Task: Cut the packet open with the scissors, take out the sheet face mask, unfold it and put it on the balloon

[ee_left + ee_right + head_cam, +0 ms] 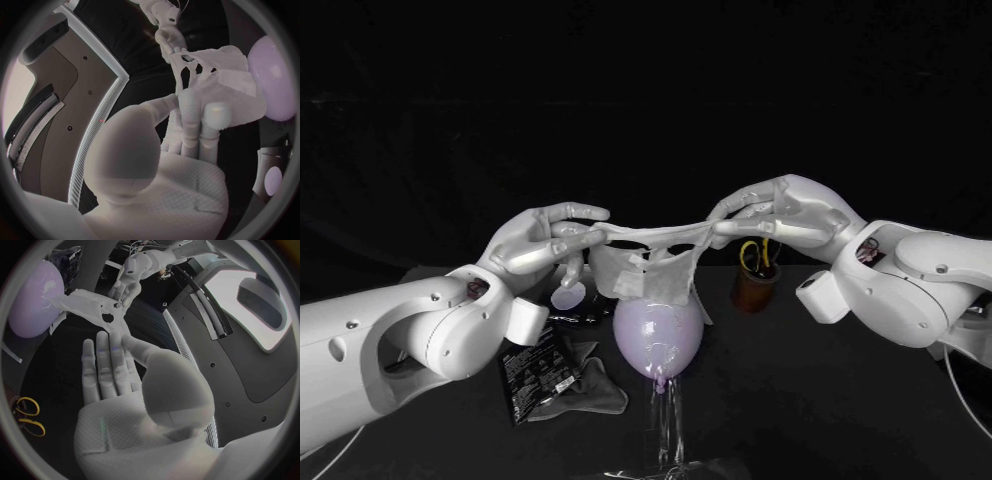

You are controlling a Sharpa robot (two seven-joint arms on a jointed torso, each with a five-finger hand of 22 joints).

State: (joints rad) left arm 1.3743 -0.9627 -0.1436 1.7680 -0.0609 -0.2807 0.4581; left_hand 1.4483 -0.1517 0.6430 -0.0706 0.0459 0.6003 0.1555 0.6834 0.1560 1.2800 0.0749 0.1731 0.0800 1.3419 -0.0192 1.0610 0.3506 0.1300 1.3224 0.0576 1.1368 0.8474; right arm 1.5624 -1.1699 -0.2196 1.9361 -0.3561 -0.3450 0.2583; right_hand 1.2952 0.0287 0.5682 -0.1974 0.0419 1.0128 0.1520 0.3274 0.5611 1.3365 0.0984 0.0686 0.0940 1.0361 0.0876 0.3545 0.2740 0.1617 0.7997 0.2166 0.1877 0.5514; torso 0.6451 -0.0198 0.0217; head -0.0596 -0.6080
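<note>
Left hand (548,240) and right hand (779,215) each pinch an upper edge of the sheet face mask (649,262), stretched between them just over the lilac balloon (655,335). Mask appears thin, limp, damp, easily torn: grip its outer edges only. Balloon is smooth, glossy, egg-shaped. Scissors (759,255) stand beyond in a cup (753,292).

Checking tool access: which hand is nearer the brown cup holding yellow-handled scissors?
Right. The right hand pinches the white sheet mask just above the brown cup; the left hand is to the left of the purple balloon.
</note>
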